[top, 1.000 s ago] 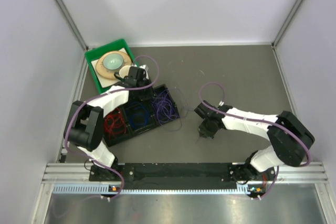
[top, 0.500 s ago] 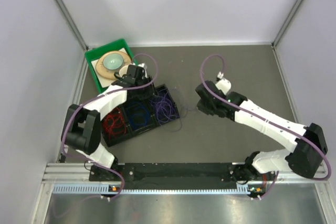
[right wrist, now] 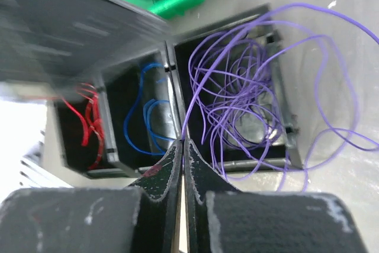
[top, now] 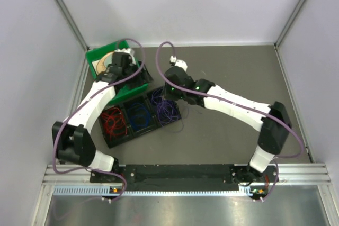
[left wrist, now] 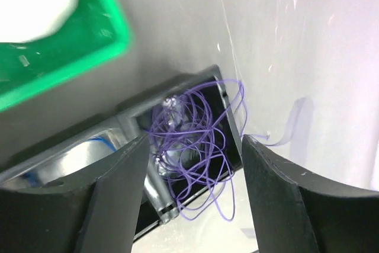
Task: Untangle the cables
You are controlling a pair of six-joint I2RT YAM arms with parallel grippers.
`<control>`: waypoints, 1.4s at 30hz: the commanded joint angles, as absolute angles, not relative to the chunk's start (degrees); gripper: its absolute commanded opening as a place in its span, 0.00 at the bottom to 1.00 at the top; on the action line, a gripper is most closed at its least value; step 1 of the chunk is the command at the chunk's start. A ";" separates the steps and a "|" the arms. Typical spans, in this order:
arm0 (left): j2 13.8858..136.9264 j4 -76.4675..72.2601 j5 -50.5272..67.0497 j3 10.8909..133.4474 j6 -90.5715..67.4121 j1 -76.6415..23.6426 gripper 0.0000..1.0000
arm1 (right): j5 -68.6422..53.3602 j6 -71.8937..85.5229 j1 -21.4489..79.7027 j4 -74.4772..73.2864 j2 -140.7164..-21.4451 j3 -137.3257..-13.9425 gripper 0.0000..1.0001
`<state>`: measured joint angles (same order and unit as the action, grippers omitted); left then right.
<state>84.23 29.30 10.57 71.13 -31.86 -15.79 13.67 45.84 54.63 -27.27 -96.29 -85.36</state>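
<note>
Purple cables sit tangled in the right-end compartment of the black tray, with some loops spilling over the far rim onto the table. Blue cables are in the middle compartment, red cables in the left one. Right gripper is over the tray, its pincer pinched tight on one purple strand. Left gripper is near the green bin, pincer wide and holding nothing.
</note>
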 commanded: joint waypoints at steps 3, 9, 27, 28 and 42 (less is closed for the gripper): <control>76.73 30.23 15.38 69.61 -34.89 -2.39 0.69 | 7.73 43.33 54.93 -23.20 -106.60 -88.68 0.00; 75.15 29.53 16.70 66.89 -35.68 -0.35 0.68 | 10.02 42.89 54.76 -23.30 -115.13 -92.11 0.00; 75.24 24.96 25.40 64.07 -35.16 1.23 0.68 | 10.98 38.68 53.09 -21.27 -110.93 -90.44 0.35; 75.23 25.05 25.31 64.16 -35.33 1.23 0.68 | 11.42 38.24 53.09 -21.36 -109.44 -90.35 0.38; 75.59 24.35 25.75 63.90 -35.16 1.14 0.68 | 11.24 34.99 53.09 -18.82 -99.33 -82.82 0.54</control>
